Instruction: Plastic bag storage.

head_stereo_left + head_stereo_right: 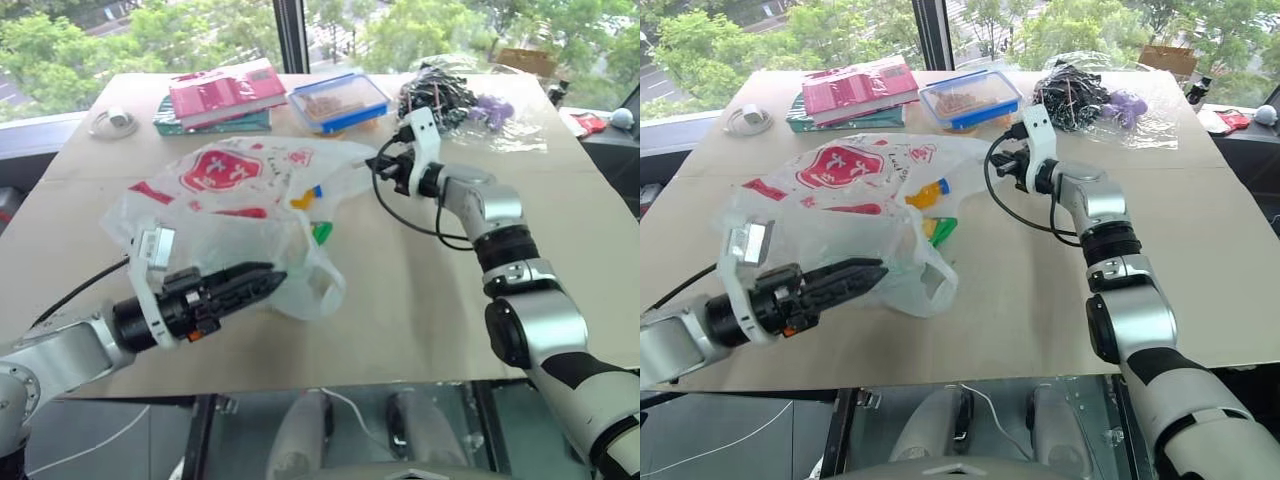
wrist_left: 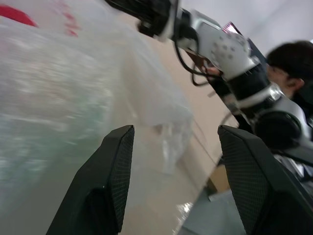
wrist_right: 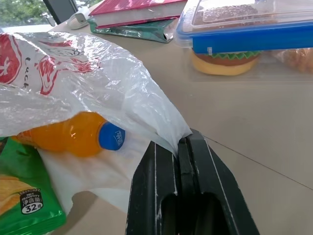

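Nearest to the camera is the left gripper (image 1: pixel 262 278), low at the near side of the table (image 1: pixel 420 310). Its two black fingers stand apart with nothing between them, just beside the near bulge of the plastic bag (image 1: pixel 235 190). The bag lies spread in the middle of the table, with an orange bottle (image 3: pixel 73 133) and a green snack packet (image 3: pixel 22 196) showing at its open mouth. The right gripper (image 1: pixel 385 165) is at the far right edge of the bag, and its fingers are pressed together on a corner of the thin film.

I judge the step to be opening or gathering the bag. To do it well, the right gripper should keep the pinch firm and pull gently, because the film can tear or slip. The left gripper should take the opposite edge, not the loose middle, so the contents do not roll out.
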You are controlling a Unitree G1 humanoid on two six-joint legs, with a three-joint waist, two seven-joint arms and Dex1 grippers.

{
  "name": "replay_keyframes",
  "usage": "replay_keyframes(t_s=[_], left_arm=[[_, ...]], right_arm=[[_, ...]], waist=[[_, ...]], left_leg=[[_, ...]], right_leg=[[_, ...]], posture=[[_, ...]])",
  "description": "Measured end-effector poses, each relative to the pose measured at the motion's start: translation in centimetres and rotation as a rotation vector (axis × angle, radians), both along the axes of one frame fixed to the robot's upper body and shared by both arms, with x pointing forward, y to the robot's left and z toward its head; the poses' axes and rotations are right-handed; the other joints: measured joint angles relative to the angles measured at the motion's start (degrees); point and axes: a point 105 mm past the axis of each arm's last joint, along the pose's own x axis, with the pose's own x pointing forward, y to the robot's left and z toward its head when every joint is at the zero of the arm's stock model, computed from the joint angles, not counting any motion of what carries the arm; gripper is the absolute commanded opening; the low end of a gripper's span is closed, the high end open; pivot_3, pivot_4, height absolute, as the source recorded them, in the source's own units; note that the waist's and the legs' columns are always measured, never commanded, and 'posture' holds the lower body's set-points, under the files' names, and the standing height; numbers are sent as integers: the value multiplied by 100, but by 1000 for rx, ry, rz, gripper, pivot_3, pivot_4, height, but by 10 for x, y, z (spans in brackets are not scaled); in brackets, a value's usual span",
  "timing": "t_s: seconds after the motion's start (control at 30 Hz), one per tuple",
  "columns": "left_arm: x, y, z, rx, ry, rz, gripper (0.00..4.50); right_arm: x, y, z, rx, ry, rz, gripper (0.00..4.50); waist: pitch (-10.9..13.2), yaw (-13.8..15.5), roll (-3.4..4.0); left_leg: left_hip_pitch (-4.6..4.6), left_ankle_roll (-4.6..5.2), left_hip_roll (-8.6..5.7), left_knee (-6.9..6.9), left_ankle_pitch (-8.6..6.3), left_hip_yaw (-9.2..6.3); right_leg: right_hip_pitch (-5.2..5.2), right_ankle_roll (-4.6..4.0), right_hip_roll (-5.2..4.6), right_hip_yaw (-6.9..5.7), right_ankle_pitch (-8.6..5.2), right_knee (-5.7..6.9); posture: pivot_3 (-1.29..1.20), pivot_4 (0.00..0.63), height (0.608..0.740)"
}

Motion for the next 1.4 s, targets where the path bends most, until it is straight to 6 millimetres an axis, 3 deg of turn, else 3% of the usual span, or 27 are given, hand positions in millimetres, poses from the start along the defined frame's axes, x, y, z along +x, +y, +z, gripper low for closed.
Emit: replay_keyframes(t_s=[0.23, 0.53, 0.63, 0.8, 0.9, 1.03, 1.1, 1.2, 1.4], left_arm=[[0, -24, -16, 43, 21, -84, 2881], [42, -71, -39, 46, 5, -103, 2881], [48, -80, -48, 68, 27, -112, 2881], [49, -95, -46, -1, 69, -172, 2881], [41, -80, -53, 112, 87, -167, 2881], [44, -58, -40, 212, 27, -93, 2881], [44, -57, -44, 235, 43, -82, 3367], [44, -61, -44, 230, 47, -93, 4466], [54, -79, -44, 184, 48, -98, 4466]], right_arm=[[-2, 2, 6, 2, -8, 0, 0], [-12, 12, 15, 7, -25, 9, 0], [-14, 11, 14, 4, -10, 3, 0], [-14, 7, 16, 1, -11, -4, 0], [-14, 4, 15, -3, -3, -7, 0], [-13, 0, 16, -5, -5, -15, 0], [-14, 3, 16, 3, -5, -8, 0], [-15, 5, 16, 9, -4, -2, 0], [-14, 6, 17, 13, -5, -8, 0]], waist=[[1, 12, 2], [0, 8, 1], [1, 3, 2], [1, 13, 1], [1, -31, 0], [5, -25, 7], [4, -19, 6], [4, 5, 6], [4, 4, 5]], left_leg=[[0, 0, -1, 0, 0, -1], [-1, 0, -5, 1, 1, 1], [-1, 1, -5, 1, 1, 1], [-2, 1, -4, 6, 1, -2], [-3, 1, -1, 5, 0, 0], [0, 1, 0, 5, 1, -2], [0, 1, -2, 8, 1, -1], [-1, 1, -2, 8, 1, -4], [-1, 1, -3, 9, 1, -2]], right_leg=[[0, 3, 1, -1, 2, 2], [0, 22, 5, 2, 13, 3], [1, 23, 4, 2, 13, 3], [2, 23, 3, 0, 13, 5], [-1, 23, 8, 4, 13, 7], [0, 23, 6, 1, 13, 8], [1, 23, 5, 2, 13, 8], [1, 23, 5, -2, 13, 8], [1, 23, 6, 0, 13, 10]], posture=[[0, 150, 740], [0, 150, 740], [0, 150, 740], [0, 150, 740], [0, 150, 740], [0, 150, 740], [0, 150, 740], [0, 150, 740], [0, 150, 740]])
